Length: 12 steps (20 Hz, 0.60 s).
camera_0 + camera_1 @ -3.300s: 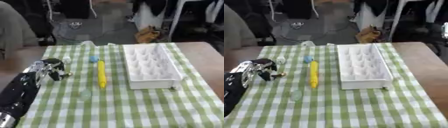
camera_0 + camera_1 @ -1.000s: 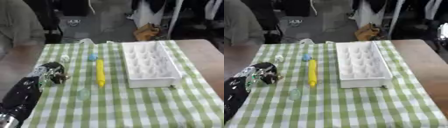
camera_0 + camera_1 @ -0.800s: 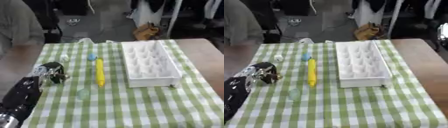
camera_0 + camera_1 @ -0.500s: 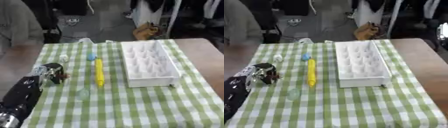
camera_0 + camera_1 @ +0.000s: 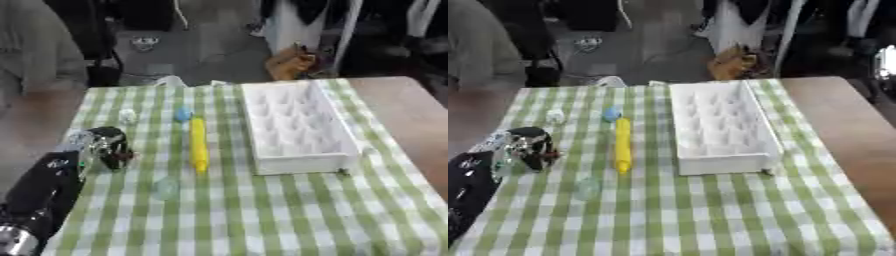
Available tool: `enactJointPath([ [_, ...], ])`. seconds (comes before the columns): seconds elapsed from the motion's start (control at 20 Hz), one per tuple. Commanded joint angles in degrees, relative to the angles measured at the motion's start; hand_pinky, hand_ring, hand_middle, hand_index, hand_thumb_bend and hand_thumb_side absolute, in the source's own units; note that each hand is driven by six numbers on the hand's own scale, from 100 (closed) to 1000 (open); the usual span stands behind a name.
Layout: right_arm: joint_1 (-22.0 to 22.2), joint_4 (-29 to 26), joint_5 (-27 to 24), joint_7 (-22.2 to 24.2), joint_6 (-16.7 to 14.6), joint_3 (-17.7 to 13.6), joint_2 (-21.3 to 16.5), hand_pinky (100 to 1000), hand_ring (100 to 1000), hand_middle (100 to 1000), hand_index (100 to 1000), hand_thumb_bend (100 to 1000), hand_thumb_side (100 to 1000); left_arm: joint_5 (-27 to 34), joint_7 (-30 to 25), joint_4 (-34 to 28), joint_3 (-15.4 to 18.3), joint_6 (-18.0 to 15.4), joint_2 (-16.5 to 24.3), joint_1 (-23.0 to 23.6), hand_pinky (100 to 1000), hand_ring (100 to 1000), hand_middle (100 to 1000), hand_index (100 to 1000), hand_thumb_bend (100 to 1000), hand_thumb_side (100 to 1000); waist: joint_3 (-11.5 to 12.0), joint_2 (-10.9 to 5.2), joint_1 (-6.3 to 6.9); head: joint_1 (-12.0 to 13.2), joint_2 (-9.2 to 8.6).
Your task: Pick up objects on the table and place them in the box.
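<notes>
left arm [image 5: 44,192] enters from the lower left corner of the view and runs up and slightly inward; forearm black, with a silver joint showing at the bottom edge. left hand [image 5: 101,147] sits at the end of it, low, near the left side of the view, black with silver and pale parts. fingers [image 5: 114,150] look curled in toward the palm, bunched into a rounded shape; cannot make out anything held between them. wrist roughly in line with the forearm. right hand shows only as a silver part at the right edge of the right eye view, high up, and not in the left eye view.
</notes>
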Motion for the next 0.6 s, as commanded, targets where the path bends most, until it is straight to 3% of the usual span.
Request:
enactJointPath([
  [0.05,-0.99,-0.33,-0.35,0.13,-0.24,-0.44,-0.77,722,760,778,951,180,467,0.47,-0.12,-1.05,0.09,0.17,1.1,-1.21,621,420,180,291,100,167,0.06,0.11,0.18,-0.09,0.27],
  [0.2,-0.99,-0.3,-0.35,0.13,-0.25,-0.44,-0.75,722,760,778,951,180,467,0.77,0.17,-0.83,0.08,0.38,0.98,-1.09,621,420,180,291,100,167,0.06,0.11,0.16,-0.09,0.27],
  [0.25,-0.97,-0.29,-0.35,0.1,-0.24,-0.47,-0.75,722,760,777,952,178,468,1.17,0.25,-0.58,0.31,0.56,0.82,-0.87,598,362,130,242,100,199,0.08,0.12,0.12,-0.08,0.27],
  [0.35,-0.95,-0.27,-0.36,0.06,-0.24,-0.5,-0.74,722,760,778,952,178,468,2.25,0.58,-0.05,0.57,0.94,0.6,-0.62,582,340,109,221,100,212,0.09,0.12,0.09,-0.07,0.27],
  [0.6,-0.92,-0.22,-0.32,0.05,-0.22,-0.52,-0.74,722,760,778,952,179,468,10.9,2.15,1.34,2.02,2.18,0.06,0.51,565,318,100,202,100,232,0.12,0.12,0.01,-0.2,0.27],
])
